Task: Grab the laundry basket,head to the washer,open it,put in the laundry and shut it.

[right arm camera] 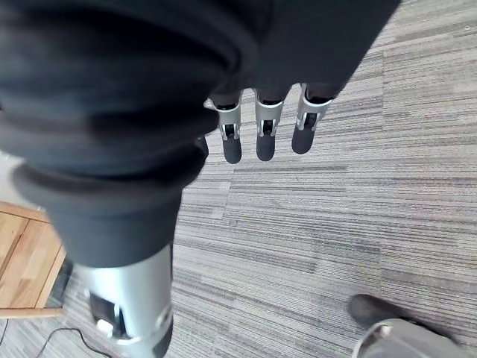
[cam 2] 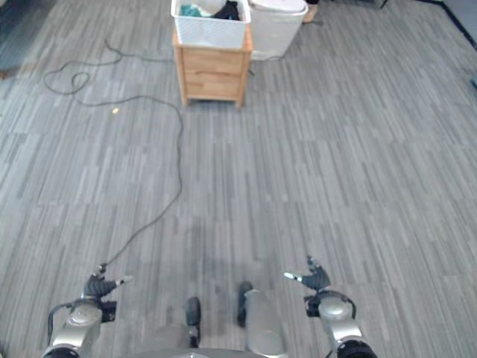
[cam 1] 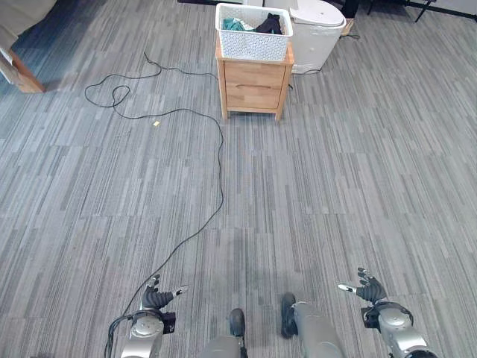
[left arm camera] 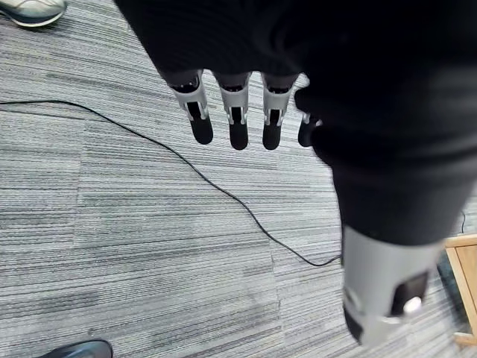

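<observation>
A white perforated laundry basket (cam 1: pixel 253 33) holding teal and black clothes stands on a small wooden cabinet (cam 1: pixel 253 83) far ahead across the grey carpet. A white washer (cam 1: pixel 317 33) sits just right of the cabinet. My left hand (cam 1: pixel 155 298) hangs low at the lower left, fingers (left arm camera: pixel 235 123) straight and holding nothing. At the lower right my right hand (cam 1: pixel 370 289) is likewise open, its fingers (right arm camera: pixel 266 134) extended over bare carpet. Both hands are far from the basket.
A black cable (cam 1: pixel 216 160) snakes across the carpet from the left of the cabinet toward me. A wooden furniture corner (cam 1: pixel 19 71) shows at the far left. A person's light shoe (left arm camera: pixel 30 10) appears in the left wrist view.
</observation>
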`<state>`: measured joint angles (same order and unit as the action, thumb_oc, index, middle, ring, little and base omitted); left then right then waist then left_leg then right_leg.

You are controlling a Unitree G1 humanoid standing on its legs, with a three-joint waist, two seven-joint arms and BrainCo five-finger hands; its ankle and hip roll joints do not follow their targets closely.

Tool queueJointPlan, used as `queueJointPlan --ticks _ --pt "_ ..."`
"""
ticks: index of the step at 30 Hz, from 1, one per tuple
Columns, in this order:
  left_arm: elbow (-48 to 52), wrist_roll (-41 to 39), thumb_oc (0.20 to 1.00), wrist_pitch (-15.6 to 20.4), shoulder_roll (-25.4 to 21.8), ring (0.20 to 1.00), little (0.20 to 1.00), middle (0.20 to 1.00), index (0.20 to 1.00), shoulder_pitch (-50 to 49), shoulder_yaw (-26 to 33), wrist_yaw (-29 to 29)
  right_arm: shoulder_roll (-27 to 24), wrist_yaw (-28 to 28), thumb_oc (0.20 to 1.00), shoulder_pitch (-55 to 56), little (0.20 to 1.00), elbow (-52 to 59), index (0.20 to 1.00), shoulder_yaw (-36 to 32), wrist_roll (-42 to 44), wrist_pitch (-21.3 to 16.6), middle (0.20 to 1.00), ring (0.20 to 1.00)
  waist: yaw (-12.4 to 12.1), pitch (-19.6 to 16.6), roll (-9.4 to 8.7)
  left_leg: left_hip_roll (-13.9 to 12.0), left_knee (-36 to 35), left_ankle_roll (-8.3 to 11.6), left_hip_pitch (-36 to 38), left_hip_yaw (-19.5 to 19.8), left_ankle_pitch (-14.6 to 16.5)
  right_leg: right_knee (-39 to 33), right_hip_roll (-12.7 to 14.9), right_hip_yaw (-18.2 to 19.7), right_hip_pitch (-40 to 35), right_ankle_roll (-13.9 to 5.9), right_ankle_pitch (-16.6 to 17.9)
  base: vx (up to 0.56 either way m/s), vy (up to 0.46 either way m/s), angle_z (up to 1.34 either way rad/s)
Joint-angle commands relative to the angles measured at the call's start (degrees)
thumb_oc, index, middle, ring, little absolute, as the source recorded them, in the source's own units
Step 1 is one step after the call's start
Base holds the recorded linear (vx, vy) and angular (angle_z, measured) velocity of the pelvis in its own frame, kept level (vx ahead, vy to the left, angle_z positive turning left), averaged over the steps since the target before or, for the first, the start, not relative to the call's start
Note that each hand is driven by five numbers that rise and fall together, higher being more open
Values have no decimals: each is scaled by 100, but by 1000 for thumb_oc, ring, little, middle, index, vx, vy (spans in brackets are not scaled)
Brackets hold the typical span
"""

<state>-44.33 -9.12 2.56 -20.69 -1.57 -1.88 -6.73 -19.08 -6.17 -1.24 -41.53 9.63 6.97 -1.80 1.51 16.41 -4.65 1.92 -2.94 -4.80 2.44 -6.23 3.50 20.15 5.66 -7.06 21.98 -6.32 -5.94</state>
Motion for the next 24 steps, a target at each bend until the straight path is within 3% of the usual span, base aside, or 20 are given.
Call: queueJointPlan --ticks 1,3,6,7,9,10,11,14,15,17,18,20,24 --pt "105 -344 1000 207 -127 1000 1000 1000 1000 -50 -58 -109 -170 -146 1000 -116 1000 -71 1000 65 92 -107 1000 1000 130 -144 -30 250 715 192 161 157 867 -1365 -107 -9 -396 -340 706 429 -110 20" --pt "115 -268 1000 211 -79 1000 1000 1000 1000 -49 -122 -74 -196 -142 1000 -20 1000 -71 1000 53 45 -85 1000 1000 180 -154 -28 306 692 243 331 338 986 -1627 -103 -9 -445 -350 790 450 -198 51" --pt "143 -197 1000 189 46 1000 1000 1000 1000 -193 -157 -4 -233 -129 1000 132 1000 -97 1000 24 -9 -99 1000 1000 241 -359 81 176 864 443 499 402 1115 -1589 -148 -42 -634 -169 827 431 -248 86" --pt "182 -172 1000 168 82 1000 1000 1000 1000 -240 -200 65 -274 -119 1000 186 1000 -52 1000 -10 1 -112 1000 1000 278 -438 139 35 1313 664 377 330 903 -1647 -210 -105 -817 -69 754 360 -304 78" --pt "211 -189 1000 164 129 1000 1000 1000 1000 -236 -288 126 -336 -133 1000 170 1000 -32 1000 -31 54 -139 1000 1000 321 -465 169 -164 2143 867 5 173 553 -1769 -276 -158 -1106 82 596 237 -221 59" --pt "195 -194 1000 163 162 1000 1000 1000 1000 -187 -333 126 -363 -157 1000 137 1000 -66 1000 -42 74 -143 1000 1000 324 -446 153 -249 2451 875 -212 68 434 -1808 -255 -198 -1213 133 518 202 -164 26" --pt "119 -216 1000 153 202 1000 1000 1000 1000 -58 -413 119 -402 -207 1000 63 1000 -93 1000 -44 156 -134 1000 1000 292 -391 98 -291 2446 722 -628 -183 544 -1850 -206 -223 -1407 182 369 205 -129 3" --pt "118 -176 1000 157 213 1000 1000 1000 1000 -33 -467 126 -442 -219 1000 47 1000 -98 1000 -48 175 -146 1000 1000 253 -376 98 -248 2083 647 -807 -225 677 -1857 -194 -210 -1502 149 292 182 -47 -1" --pt "134 -134 1000 153 191 1000 1000 1000 1000 2 -500 110 -475 -260 1000 50 1000 -58 1000 -66 180 -144 1000 1000 195 -342 104 -271 1702 654 -1280 -292 297 -1944 -224 -228 -1690 154 213 218 -31 -47" --pt "120 -115 1000 151 181 1000 1000 1000 1000 4 -499 94 -471 -312 1000 54 1000 -119 1000 -61 165 -129 1000 1000 92 -310 165 -302 1209 739 -1545 -298 -196 -1990 -361 -199 -1890 186 117 239 -24 -10" --pt "119 -115 1000 151 181 1000 1000 1000 1000 4 -500 94 -470 -312 1000 54 1000 -121 1000 -61 165 -131 1000 1000 91 -299 157 -292 1173 741 -1511 -300 -213 -1990 -354 -197 -1907 185 111 195 -1 -15" --pt "85 -121 1000 146 155 1000 1000 1000 1000 -34 -464 83 -443 -360 1000 34 1000 -221 1000 -38 136 -123 1000 1000 -98 -273 208 -288 459 825 -1792 -278 -672 -2049 -560 -33 -2261 230 -112 377 57 -72" --pt "63 -83 1000 123 138 1000 1000 1000 1000 -163 -392 101 -374 -325 1000 34 1000 -309 1000 0 10 -98 1000 1000 -216 -382 227 -353 129 818 -1738 -310 -903 -1973 -682 222 -2626 270 -350 370 123 -64"
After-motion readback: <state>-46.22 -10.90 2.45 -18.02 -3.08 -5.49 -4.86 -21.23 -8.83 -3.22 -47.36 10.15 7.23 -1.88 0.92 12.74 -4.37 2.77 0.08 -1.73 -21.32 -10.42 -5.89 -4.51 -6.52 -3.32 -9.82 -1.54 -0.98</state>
